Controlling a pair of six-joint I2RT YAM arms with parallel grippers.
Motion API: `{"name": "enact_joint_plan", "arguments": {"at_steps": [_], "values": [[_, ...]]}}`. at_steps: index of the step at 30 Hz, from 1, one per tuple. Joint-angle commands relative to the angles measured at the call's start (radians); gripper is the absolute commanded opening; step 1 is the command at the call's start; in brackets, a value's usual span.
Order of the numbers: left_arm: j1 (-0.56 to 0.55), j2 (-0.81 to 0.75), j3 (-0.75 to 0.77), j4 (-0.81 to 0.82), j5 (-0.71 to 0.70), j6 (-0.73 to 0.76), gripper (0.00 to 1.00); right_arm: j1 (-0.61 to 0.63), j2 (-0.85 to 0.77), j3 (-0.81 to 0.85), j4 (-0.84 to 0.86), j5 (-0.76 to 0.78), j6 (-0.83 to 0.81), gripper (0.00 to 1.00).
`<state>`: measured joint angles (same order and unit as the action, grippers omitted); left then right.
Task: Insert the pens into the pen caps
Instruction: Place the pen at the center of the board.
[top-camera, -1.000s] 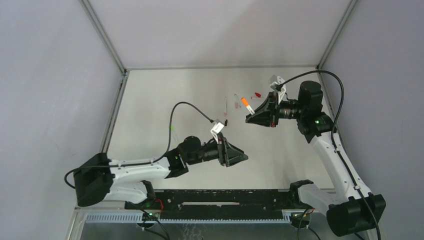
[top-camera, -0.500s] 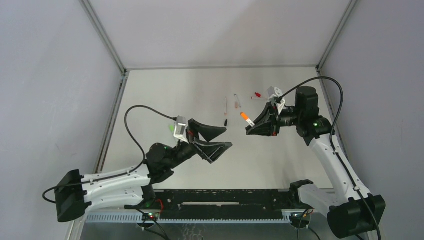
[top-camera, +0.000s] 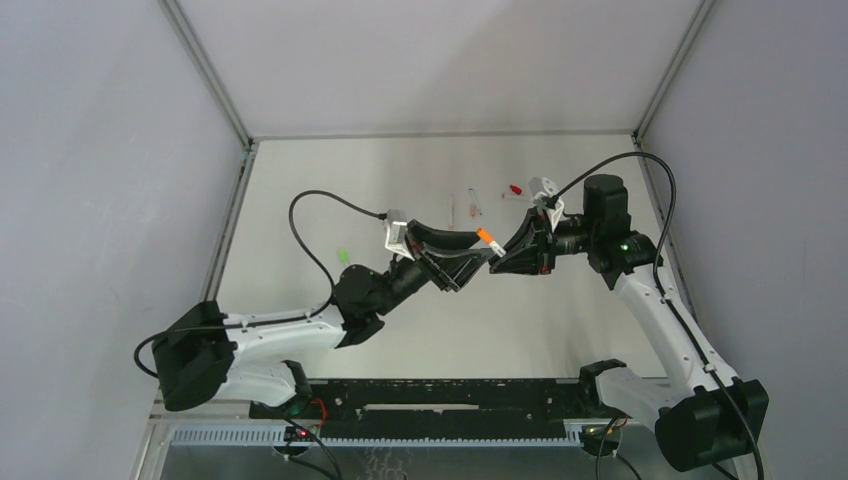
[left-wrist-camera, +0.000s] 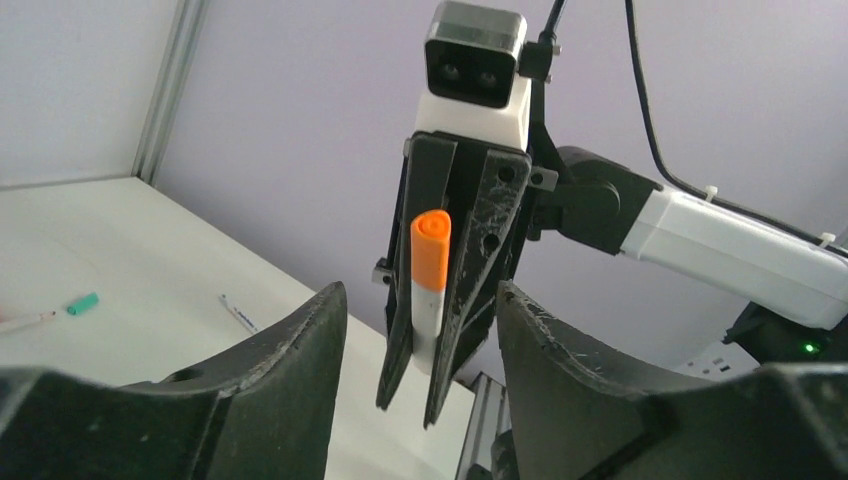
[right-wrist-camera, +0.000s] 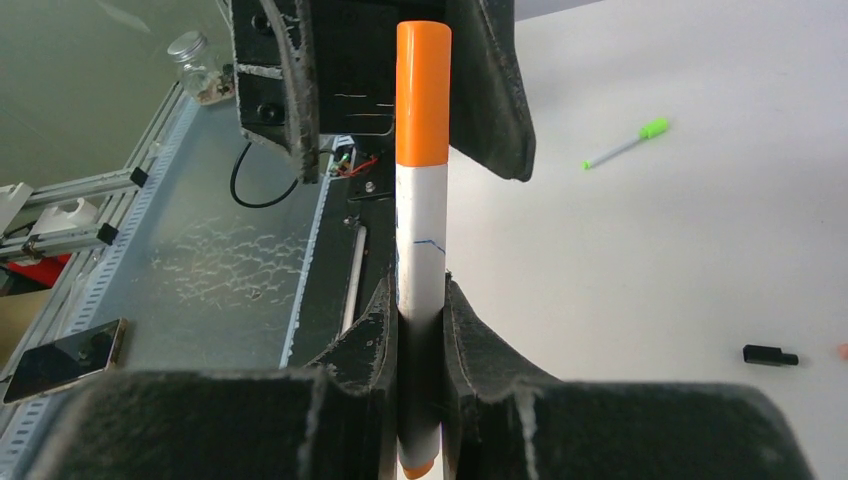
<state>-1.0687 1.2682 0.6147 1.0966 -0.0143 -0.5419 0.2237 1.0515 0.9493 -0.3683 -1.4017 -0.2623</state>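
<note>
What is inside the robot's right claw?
A white pen with an orange top, standing straight between the right gripper's shut fingers. The fingers grip the pen's lower part from the sides; a bit of orange peeks out underneath.

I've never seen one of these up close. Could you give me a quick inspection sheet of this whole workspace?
Surface: pale table, no spills seen.
Job's things: orange-ended pen held off the table; green-ended pen, black cap and teal cap lie loose on it.
Clutter: glass jar and flat dark slab on the metal bench, off the table.
Tools: right tool shut on the orange-ended pen; left tool open, fingers either side of the orange end, not touching.
Cables: left cable and right cable loop off the wrists; neither looks snagged.
Surroundings: plain grey walls; metal rails, white fittings, a red thing and a brown box-like thing past the bench.
</note>
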Motion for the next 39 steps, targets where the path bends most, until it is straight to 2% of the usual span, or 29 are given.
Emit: {"name": "enact_joint_plan", "arguments": {"at_steps": [1, 5, 9, 12, 14, 15, 17, 20, 22, 24, 28, 34, 39], "values": [[0.013, 0.048, 0.066, 0.113, 0.006, -0.028, 0.58, 0.008, 0.008, -0.001, 0.012, -0.027, -0.022, 0.10], [0.018, 0.087, 0.082, 0.136, 0.007, -0.045, 0.51, 0.009, 0.011, -0.001, 0.012, -0.026, -0.022, 0.10], [0.021, 0.108, 0.092, 0.146, 0.034, -0.059, 0.35, 0.011, 0.015, -0.002, 0.011, -0.027, -0.024, 0.10], [0.025, 0.114, 0.091, 0.147, 0.041, -0.062, 0.11, 0.013, 0.017, -0.001, 0.009, -0.025, -0.023, 0.10], [0.026, 0.114, 0.086, 0.146, 0.044, -0.063, 0.01, 0.014, 0.018, -0.001, 0.008, -0.023, -0.024, 0.13], [0.027, 0.113, 0.081, 0.147, 0.043, -0.063, 0.00, 0.014, 0.019, -0.001, 0.007, -0.020, -0.024, 0.16], [0.031, 0.107, 0.067, 0.147, 0.034, -0.066, 0.00, 0.014, 0.019, -0.005, 0.011, -0.014, -0.021, 0.28], [0.050, 0.093, 0.029, 0.147, 0.018, -0.096, 0.00, 0.014, 0.015, -0.016, 0.021, 0.007, -0.018, 0.55], [0.072, 0.077, -0.007, 0.146, 0.016, -0.134, 0.00, 0.013, 0.013, -0.020, 0.007, 0.043, -0.040, 0.69], [0.097, 0.054, -0.051, 0.125, 0.003, -0.160, 0.00, 0.008, 0.012, -0.020, -0.020, 0.077, -0.079, 0.74], [0.157, -0.023, -0.137, -0.071, -0.050, -0.176, 0.00, -0.026, 0.022, -0.020, -0.064, 0.134, -0.142, 0.76], [0.311, -0.182, -0.191, -0.615, -0.095, -0.185, 0.00, -0.094, 0.040, -0.020, -0.086, 0.148, -0.165, 0.76], [0.456, -0.277, -0.178, -1.020, -0.163, -0.155, 0.00, -0.103, 0.058, -0.020, -0.085, 0.168, -0.164, 0.76]]}}
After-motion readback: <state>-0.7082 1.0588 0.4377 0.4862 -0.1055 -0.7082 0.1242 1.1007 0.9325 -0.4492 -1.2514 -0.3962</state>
